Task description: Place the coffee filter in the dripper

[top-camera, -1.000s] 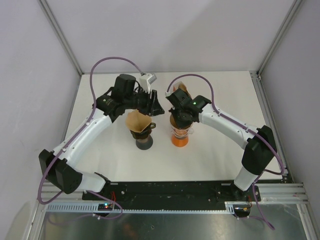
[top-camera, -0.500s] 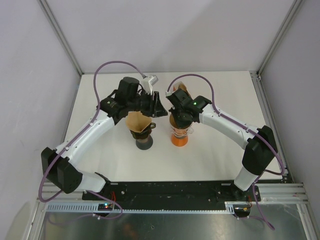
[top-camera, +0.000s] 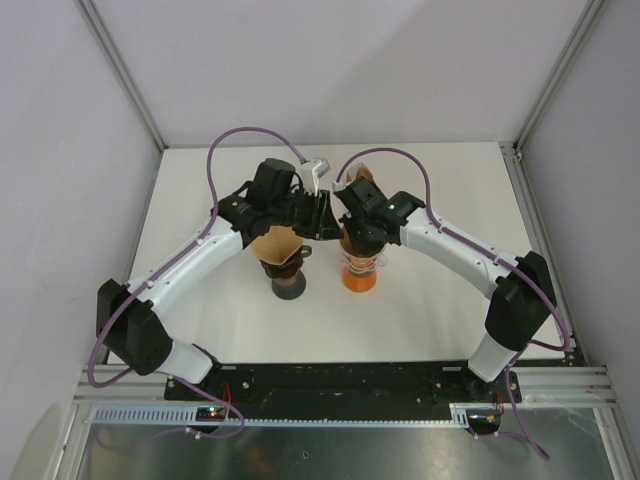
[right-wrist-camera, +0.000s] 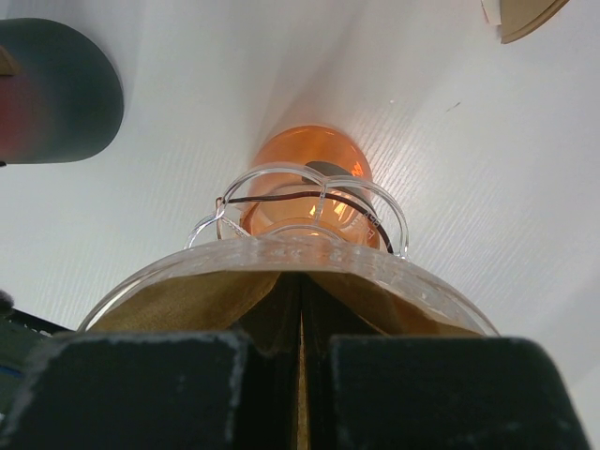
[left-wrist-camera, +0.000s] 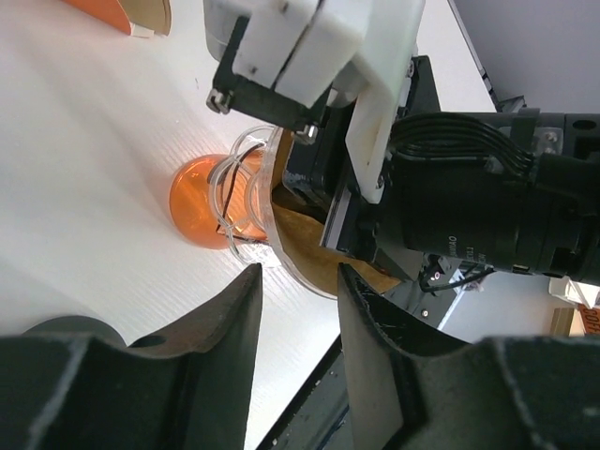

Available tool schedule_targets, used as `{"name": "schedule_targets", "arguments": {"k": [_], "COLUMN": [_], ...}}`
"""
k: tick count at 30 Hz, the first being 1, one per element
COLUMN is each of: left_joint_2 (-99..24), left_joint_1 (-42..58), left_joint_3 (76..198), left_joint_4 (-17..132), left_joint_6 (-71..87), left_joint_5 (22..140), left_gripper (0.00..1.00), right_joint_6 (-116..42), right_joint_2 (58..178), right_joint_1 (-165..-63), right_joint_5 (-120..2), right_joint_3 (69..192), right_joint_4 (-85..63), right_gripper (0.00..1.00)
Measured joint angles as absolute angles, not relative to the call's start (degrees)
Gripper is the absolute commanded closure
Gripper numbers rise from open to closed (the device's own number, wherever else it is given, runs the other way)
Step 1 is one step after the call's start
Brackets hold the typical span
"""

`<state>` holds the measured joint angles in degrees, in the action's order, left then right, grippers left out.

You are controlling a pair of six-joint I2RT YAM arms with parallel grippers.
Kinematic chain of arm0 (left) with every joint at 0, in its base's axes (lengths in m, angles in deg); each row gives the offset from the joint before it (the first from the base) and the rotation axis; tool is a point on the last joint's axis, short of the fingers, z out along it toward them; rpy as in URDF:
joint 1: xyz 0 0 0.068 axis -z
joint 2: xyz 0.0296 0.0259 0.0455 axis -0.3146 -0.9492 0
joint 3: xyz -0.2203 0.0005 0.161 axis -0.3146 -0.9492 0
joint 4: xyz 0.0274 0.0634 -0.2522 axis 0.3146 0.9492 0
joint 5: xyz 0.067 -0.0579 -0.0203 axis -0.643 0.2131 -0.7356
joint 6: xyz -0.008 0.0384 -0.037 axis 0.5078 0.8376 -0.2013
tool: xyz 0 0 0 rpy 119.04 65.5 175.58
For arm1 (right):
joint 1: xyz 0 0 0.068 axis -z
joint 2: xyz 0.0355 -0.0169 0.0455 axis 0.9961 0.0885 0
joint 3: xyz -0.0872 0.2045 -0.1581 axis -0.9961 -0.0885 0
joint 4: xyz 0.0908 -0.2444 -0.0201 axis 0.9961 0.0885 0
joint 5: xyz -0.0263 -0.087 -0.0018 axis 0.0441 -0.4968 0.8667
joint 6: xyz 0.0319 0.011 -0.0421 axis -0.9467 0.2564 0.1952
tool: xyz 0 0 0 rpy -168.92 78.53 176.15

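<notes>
A clear glass dripper (right-wrist-camera: 291,246) stands on an orange base (top-camera: 359,279) at the table's middle. My right gripper (top-camera: 362,238) is directly above it, shut on a brown paper coffee filter (right-wrist-camera: 178,300) whose folds lie inside the dripper's rim; the right gripper (right-wrist-camera: 302,292) shows its fingers pressed together on the paper. My left gripper (top-camera: 326,217) is open and empty, right beside the right gripper on its left. In the left wrist view the left gripper (left-wrist-camera: 300,281) faces the filter (left-wrist-camera: 314,253), the dripper (left-wrist-camera: 246,187) and the right gripper's body.
A second brown filter (top-camera: 277,243) sits in a dark stand (top-camera: 288,288) left of the orange base; that stand's base shows in the right wrist view (right-wrist-camera: 58,92). A brown filter holder (top-camera: 366,178) stands behind the right gripper. Frame posts rise at the table's back corners.
My left arm has moved slightly right and down, bringing its open gripper a little closer to the right gripper. The right gripper has stayed on the filter over the dripper.
</notes>
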<state>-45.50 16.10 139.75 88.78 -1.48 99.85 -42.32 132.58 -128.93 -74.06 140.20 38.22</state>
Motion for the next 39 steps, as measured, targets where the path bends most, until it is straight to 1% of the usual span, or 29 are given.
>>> {"name": "schedule_targets", "arguments": {"k": [7,13,19,25,33,39], "left_joint_2": [-48.4,-50.2,-50.2,-50.2,-50.2,-50.2], "left_joint_1": [16.2,16.5,16.7,16.7,16.7,16.9], "left_joint_3": [139.8,139.8,139.8,139.8,139.8,139.8], "left_joint_4": [88.1,87.1,86.6,86.4,86.4,86.4], "left_joint_6": [-2.0,-3.4,-4.0,-4.4,-4.3,-3.9], "left_joint_5": [99.9,100.4,100.6,100.3,100.3,100.2], "left_gripper": [0.59,0.73,0.79,0.88,0.90,0.90], "right_joint_6": [-42.3,-42.4,-42.1,-42.1,-41.6,-40.6], "right_joint_2": [132.4,132.1,131.8,131.1,128.8,125.5], "right_joint_1": [-128.6,-128.5,-128.1,-127.8,-127.0,-126.4], "right_joint_5": [-73.7,-73.3,-72.6,-71.2,-69.3,-67.6], "right_joint_3": [139.9,139.6,139.3,138.8,138.4,138.4], "right_joint_4": [37.7,37.3,36.9,36.1,34.9,32.6], "right_gripper": [1.00,1.00,1.00,1.00,0.99,0.92]}}
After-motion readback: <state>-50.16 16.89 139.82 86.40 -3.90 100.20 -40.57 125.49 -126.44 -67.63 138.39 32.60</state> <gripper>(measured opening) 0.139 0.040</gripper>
